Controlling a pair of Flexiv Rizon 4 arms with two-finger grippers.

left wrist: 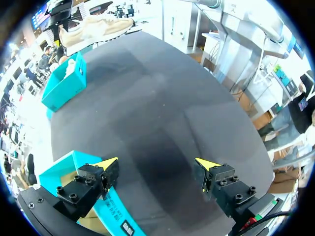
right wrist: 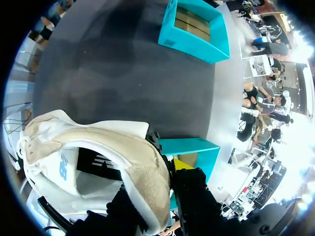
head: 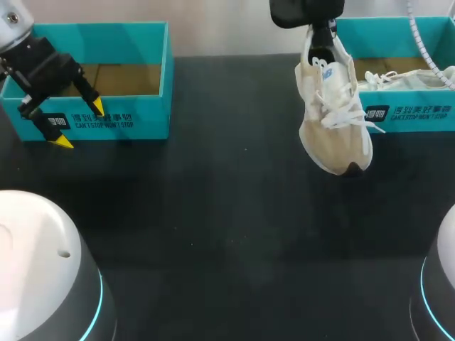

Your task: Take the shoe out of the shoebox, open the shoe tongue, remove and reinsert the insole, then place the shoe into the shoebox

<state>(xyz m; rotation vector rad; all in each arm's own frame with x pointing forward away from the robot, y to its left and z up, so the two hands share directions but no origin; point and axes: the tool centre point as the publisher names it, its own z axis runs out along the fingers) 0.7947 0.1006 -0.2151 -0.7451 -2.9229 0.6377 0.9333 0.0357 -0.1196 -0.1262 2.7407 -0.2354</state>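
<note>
While the right pincer (head: 322,44) clamps its heel collar, the shoe (head: 334,114) hangs toe-down over the black worktop (head: 213,213), just beside the right shoebox (head: 419,114); blue logo on its tongue, white print on the box front. Left pincer (head: 79,124) gapes, well apart from that box.

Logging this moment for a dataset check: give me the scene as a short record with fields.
left gripper: open, empty, over the front wall of the left shoebox
right gripper: shut on the heel of the shoe
shoe: hanging toe down in front of the right shoebox
left shoebox: no shoe visible inside
right shoebox: holds a second shoe
</note>
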